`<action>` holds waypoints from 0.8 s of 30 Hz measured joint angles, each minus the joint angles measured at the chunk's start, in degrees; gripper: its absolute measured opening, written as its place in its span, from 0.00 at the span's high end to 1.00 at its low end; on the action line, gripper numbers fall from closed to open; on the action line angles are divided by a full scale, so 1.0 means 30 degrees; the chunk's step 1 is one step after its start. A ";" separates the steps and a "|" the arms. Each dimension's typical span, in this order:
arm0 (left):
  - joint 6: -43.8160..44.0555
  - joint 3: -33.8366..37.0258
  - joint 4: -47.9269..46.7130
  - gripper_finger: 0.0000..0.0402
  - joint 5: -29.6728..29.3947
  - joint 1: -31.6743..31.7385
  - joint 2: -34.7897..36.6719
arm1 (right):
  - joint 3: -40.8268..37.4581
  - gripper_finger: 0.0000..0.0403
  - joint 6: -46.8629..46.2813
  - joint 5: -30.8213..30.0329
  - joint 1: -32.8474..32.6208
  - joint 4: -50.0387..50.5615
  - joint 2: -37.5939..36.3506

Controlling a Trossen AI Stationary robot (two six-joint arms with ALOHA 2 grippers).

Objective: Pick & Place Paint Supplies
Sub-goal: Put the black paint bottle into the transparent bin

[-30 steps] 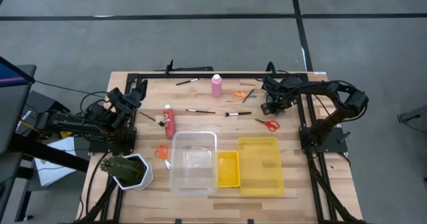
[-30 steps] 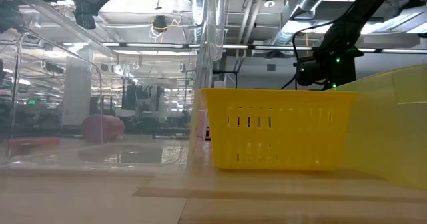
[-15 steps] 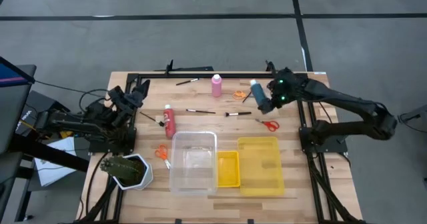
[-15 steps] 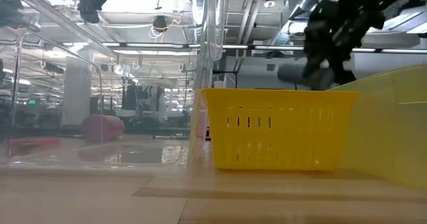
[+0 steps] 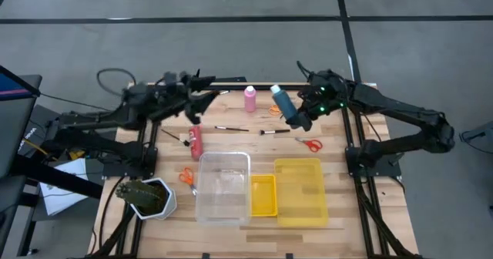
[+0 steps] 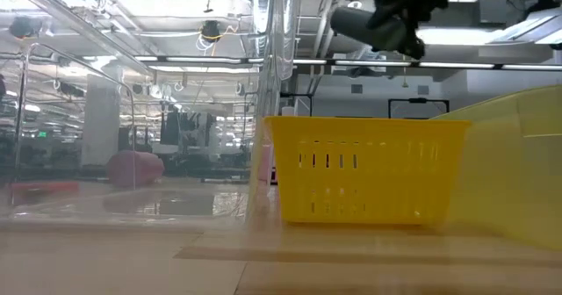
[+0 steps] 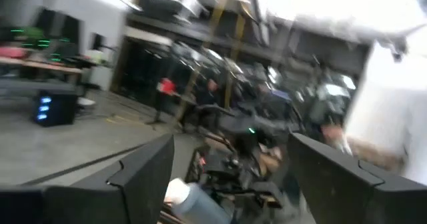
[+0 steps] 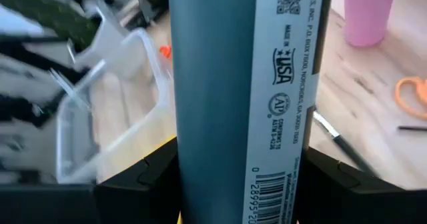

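Dark blue paint bottle point(image 5: 283, 105), white cap, printed label, clamped in right gripper point(image 5: 296, 117), held tilted above the tabletop point(image 5: 339, 213) near pink bottle point(image 5: 250, 99). Left gripper point(image 5: 206, 97) raised, fingers apart, empty.

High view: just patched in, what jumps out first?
The right gripper holds a dark blue paint bottle in the air above the table's far side, near the pink bottle. The left gripper, open and empty, reaches out above the red bottle.
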State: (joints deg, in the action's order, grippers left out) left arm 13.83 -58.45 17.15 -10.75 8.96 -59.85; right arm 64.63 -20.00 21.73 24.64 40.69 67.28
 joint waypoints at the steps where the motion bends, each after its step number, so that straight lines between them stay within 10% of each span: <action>1: -0.0245 -0.1129 -0.0900 0.29 0.0958 0.0366 -0.0712 | 0.0918 0.48 0.0621 -0.0303 -0.0196 0.0850 0.0525; 11: -0.2145 -0.8244 -0.8349 0.29 0.7960 0.2433 -0.6276 | 1.0027 0.48 0.5438 -0.2098 -0.1752 0.7003 0.4757; 24: -0.2172 -0.8330 -0.8907 0.29 0.8876 0.2380 -0.7067 | 1.3949 0.48 0.8035 -0.3380 -0.3486 1.0254 0.6860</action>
State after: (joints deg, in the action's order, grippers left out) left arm 7.32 -83.44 -9.57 15.88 16.10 -81.06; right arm 106.48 4.11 11.59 14.18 71.45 87.86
